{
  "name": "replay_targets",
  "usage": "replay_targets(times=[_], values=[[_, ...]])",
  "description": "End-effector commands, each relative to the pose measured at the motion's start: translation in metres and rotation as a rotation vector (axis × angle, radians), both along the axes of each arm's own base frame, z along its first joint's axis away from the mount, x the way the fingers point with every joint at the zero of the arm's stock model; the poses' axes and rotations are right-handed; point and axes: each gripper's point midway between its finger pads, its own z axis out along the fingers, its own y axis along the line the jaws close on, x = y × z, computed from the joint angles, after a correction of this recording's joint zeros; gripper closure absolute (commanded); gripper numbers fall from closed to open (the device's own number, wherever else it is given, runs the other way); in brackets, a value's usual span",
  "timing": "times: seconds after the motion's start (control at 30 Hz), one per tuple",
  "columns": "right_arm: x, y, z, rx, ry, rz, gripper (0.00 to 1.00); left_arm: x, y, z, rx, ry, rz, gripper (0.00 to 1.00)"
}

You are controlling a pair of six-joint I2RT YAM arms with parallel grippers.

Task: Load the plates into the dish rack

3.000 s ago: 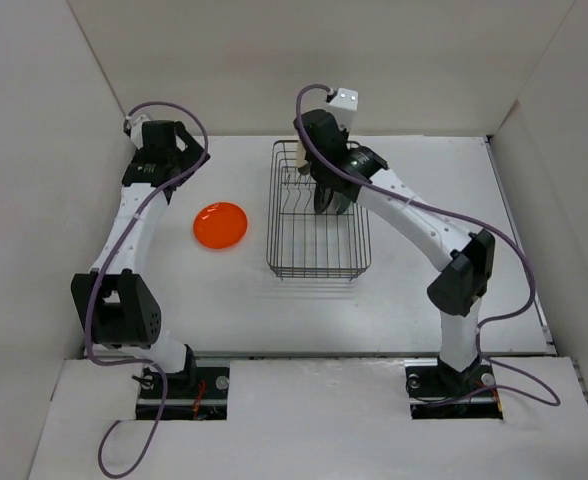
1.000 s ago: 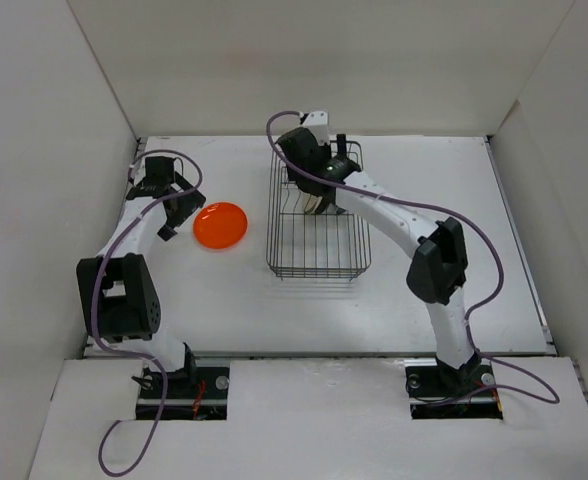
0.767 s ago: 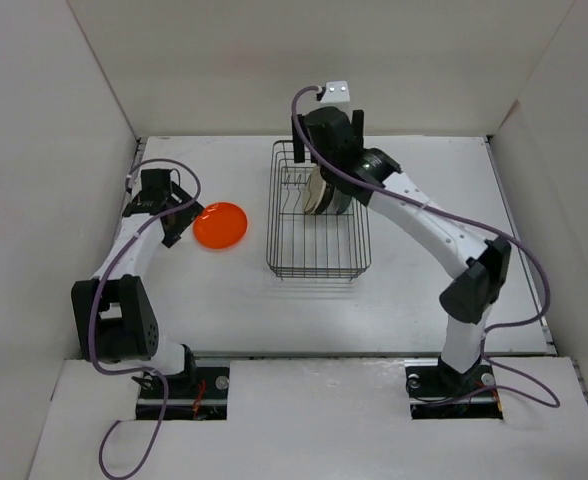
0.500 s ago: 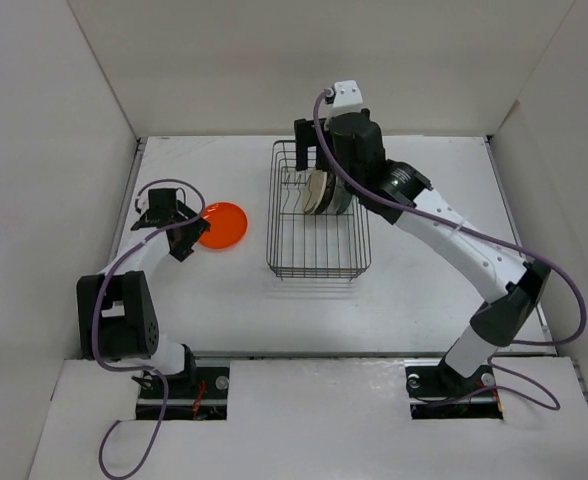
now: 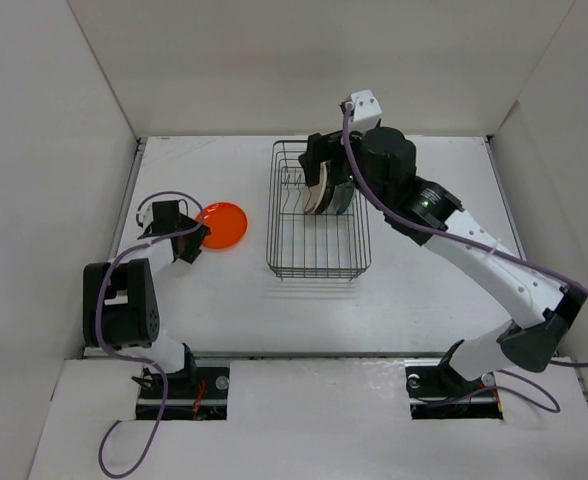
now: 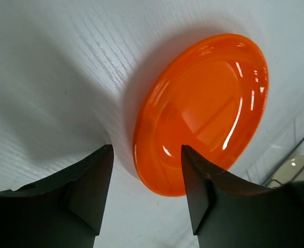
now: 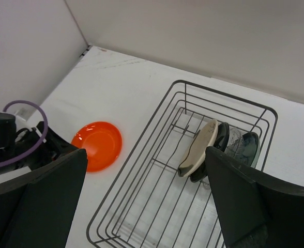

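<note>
Risen right gripper (image 7: 146, 155), left gripper (image 6: 147, 155): jaws spread; dish rack (image 7: 222, 93) holds four plates (image 7: 198, 147).

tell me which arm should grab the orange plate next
Left. The left gripper is open right at the rim of the orange plate, while the right gripper hovers over the dish rack, away from that plate.

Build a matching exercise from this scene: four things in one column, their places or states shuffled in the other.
Things:
1. orange plate
2. cream plate
3. left gripper
4. right gripper

Places or states:
A. on edge in the rack
B. open, above the rack
C. flat on the table
D. open, at the orange plate's rim

Pairs: 1-C, 2-A, 3-D, 4-B
</note>
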Motion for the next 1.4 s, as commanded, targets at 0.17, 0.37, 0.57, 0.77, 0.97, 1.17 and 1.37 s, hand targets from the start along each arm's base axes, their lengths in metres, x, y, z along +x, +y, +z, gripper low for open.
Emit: replay_targets(times=[0.17, 0.37, 0.57, 0.77, 0.97, 1.17, 1.37], values=[[-0.025, -0.015, 0.040, 0.101, -0.096, 0.037, 0.00, 0.021, 0.002, -0.019, -0.046, 0.023, 0.049, 0.58], [-0.037, -0.026, 0.055, 0.144, -0.127, 0.037, 0.00, 0.018, 0.003, -0.030, -0.053, 0.069, 0.072, 0.79], [-0.044, -0.035, 0.065, 0.170, -0.153, 0.028, 0.00, 0.021, 0.003, -0.030, -0.046, 0.089, 0.061, 1.00], [-0.041, -0.015, 0.046, 0.141, -0.116, 0.125, 0.00, 0.031, 0.011, 0.040, 0.013, -0.096, 0.053, 1.00], [-0.053, 0.009, 0.055, 0.190, -0.176, 0.361, 0.00, 0.034, -0.004, 0.195, 0.192, -0.488, -0.138, 1.00], [-0.024, 0.019, 0.050, 0.179, -0.212, 0.425, 0.00, 0.009, -0.042, 0.281, 0.247, -0.742, -0.391, 1.00], [-0.003, 0.044, 0.050, 0.245, -0.162, 0.576, 0.00, -0.028, -0.072, 0.330, 0.222, -0.990, -0.536, 1.00]])
